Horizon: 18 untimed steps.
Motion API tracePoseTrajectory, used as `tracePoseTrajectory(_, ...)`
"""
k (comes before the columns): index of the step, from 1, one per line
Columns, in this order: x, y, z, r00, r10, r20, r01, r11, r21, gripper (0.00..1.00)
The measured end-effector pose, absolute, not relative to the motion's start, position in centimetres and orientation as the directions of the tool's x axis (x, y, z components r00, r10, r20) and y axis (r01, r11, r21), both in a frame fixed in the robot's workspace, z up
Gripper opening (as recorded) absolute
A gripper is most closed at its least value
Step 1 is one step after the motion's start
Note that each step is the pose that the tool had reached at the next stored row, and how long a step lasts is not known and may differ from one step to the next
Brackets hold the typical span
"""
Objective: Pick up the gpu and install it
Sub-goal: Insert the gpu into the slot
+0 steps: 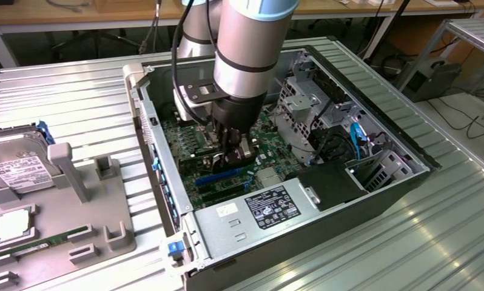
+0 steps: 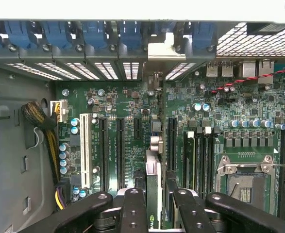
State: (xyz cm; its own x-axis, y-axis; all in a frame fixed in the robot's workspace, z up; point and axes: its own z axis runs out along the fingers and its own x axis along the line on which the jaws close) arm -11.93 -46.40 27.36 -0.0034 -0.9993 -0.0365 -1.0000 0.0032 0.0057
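- Tool hangs from the arm deep inside the open computer case, low over the green motherboard.
- Its fingers are pinching the gpu, one on each flat face, and the card stands on edge between them.
- In the wrist view the gpu runs in line with the long black expansion slots, with those slots lying between it and the white slot.
- Whether the card's lower edge touches a slot I cannot tell, since the fingers hide that part.
- A row of blue clips lines the case wall beyond the card's far end.
- The bare processor socket lies off to one side of the card.
- In the exterior view the silver power supply sits at the near end of the case.
- On the desk, at the exterior view's left, a grey holder carries a hard drive and a green memory stick.
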Motion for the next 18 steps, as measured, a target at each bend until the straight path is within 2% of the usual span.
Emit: tracePoseTrajectory(18,-12.3,-46.4,25.9,-0.003,-0.999,-0.036,-1.0,0.003,0.005,0.26)
